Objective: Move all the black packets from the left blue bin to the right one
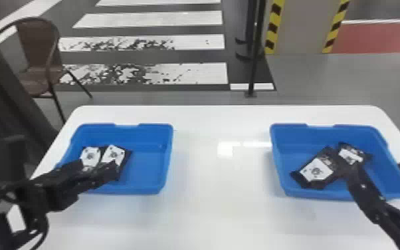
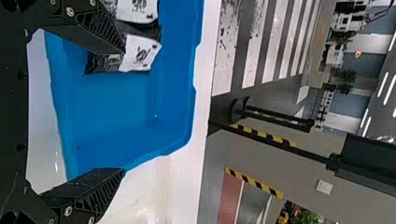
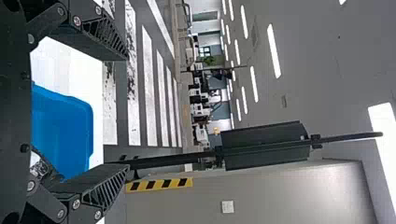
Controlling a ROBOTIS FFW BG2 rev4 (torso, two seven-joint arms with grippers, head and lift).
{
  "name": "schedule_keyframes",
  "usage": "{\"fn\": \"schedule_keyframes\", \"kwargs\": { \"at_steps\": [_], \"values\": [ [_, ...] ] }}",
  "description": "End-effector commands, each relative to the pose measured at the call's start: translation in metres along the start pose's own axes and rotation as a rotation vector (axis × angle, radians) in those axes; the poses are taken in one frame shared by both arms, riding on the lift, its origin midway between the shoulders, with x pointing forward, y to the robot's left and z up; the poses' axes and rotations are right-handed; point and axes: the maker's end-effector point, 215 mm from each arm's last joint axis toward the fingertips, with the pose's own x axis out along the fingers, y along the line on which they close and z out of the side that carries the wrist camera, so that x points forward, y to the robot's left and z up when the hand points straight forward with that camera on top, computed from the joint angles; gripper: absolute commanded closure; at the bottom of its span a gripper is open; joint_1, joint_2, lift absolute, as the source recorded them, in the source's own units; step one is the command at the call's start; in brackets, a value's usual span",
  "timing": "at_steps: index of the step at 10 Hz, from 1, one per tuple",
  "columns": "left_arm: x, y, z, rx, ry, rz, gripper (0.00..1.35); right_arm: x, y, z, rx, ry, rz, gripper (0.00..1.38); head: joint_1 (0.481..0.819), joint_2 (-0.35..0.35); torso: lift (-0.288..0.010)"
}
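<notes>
Left gripper (image 1: 97,167) spread over black packets (image 1: 113,154) near the left blue bin's (image 1: 147,171) left edge.
Right gripper (image 1: 379,166), also spread, spans the right blue bin's (image 1: 287,143) right edge.

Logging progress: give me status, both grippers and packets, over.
Left gripper open, over left bin. Right gripper open, over right bin. Two black packets showing left, two more packets right. Right gripper possibly in the way of a drop.

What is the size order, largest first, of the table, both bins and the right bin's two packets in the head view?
1. Table
2. Right bin
3. Left bin
Last, unranked: left packet and right packet; the right claw seems to cover part of the latter.
</notes>
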Motion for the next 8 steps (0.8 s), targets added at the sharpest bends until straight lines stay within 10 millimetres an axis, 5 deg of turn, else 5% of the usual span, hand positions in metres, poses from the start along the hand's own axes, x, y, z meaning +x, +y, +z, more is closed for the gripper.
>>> {"fn": "schedule_keyframes", "kwargs": {
  "at_steps": [1,4,8],
  "values": [
    [0.021,0.023,0.014,-0.035,-0.028,0.021,0.14,0.005,0.004,-0.012,0.027,0.010,0.008,0.22,0.695,0.097,-0.140],
    [0.050,0.048,0.007,-0.071,0.028,0.065,0.14,0.013,0.016,-0.018,0.047,0.015,0.044,0.22,0.695,0.155,-0.140],
    [0.068,0.056,-0.011,-0.070,0.118,0.130,0.14,0.014,0.016,-0.025,0.064,0.027,0.050,0.23,0.695,0.168,-0.140]
  ]
}}
